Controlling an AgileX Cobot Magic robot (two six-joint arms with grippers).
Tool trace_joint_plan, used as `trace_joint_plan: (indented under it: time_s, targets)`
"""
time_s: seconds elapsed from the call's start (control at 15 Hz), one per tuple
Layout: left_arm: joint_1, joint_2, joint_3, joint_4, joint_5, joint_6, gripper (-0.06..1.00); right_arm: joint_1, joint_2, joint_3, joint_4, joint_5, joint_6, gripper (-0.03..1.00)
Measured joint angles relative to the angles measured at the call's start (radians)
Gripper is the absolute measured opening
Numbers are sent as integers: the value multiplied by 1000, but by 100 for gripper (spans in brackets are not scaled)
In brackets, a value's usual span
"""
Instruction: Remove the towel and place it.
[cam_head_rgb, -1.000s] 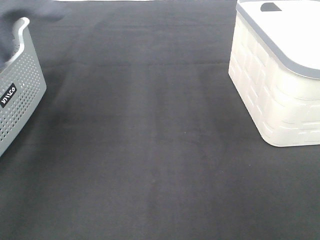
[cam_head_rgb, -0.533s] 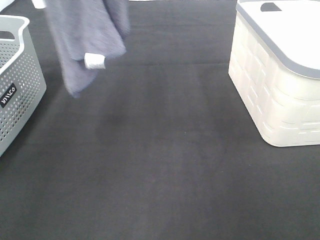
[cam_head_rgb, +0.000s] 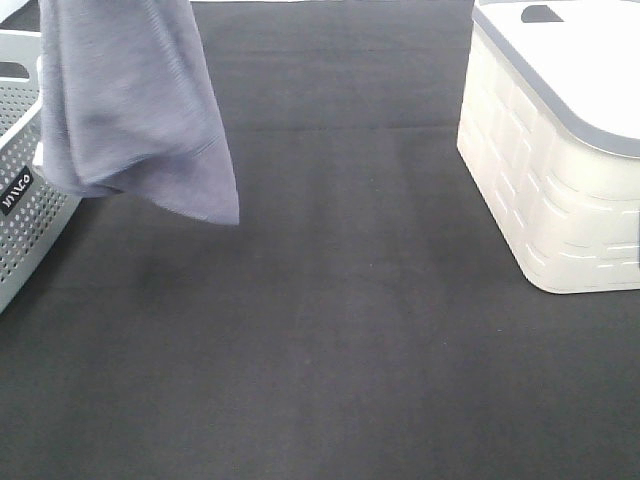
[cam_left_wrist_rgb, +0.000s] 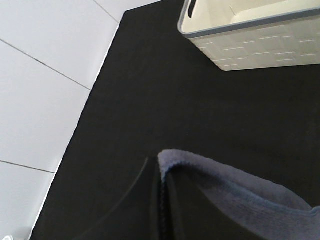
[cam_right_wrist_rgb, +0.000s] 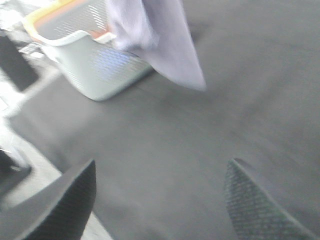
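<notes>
The grey-lavender towel (cam_head_rgb: 130, 110) hangs in the air at the upper left of the exterior high view, in front of the grey perforated basket (cam_head_rgb: 20, 200); its lower corner dangles above the black cloth. In the left wrist view my left gripper (cam_left_wrist_rgb: 160, 172) is shut, with a folded edge of the towel (cam_left_wrist_rgb: 235, 195) pinched between its black fingers. My right gripper (cam_right_wrist_rgb: 160, 195) stands open with nothing between its fingers (cam_right_wrist_rgb: 70, 195), high over the black cloth; its view shows the towel (cam_right_wrist_rgb: 160, 40) hanging beside the grey basket (cam_right_wrist_rgb: 95, 65). Neither gripper shows in the exterior high view.
A white basket with a grey rim (cam_head_rgb: 550, 170) stands at the right; it also shows in the left wrist view as the white basket (cam_left_wrist_rgb: 250, 35). The black table covering (cam_head_rgb: 330, 330) spreads between the two baskets. White floor tiles (cam_left_wrist_rgb: 45, 75) lie beyond the table's edge.
The towel has come up into view at the upper left. Half a second ago it hung further right with its white tag showing; now it hangs further left and spreads wider.
</notes>
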Motion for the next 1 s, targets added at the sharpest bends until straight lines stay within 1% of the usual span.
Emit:
trace_joint_plan:
  time_s: [0.2, 0.4, 0.6, 0.8, 1.0]
  targets:
    - [-56, 3, 0, -3, 8, 29, 0, 0, 115, 0, 173, -1, -165, 70]
    - [-98, 4, 0, -6, 9, 31, 0, 0, 226, 0, 346, 0, -375, 70]
    - [-149, 24, 0, -8, 9, 53, 0, 0, 306, 0, 484, 16, -569, 70]
    - [-197, 58, 0, -8, 4, 66, 0, 0, 400, 0, 505, 16, -670, 70]
    - [-221, 81, 0, -8, 2, 112, 0, 0, 512, 0, 509, 16, -763, 70]
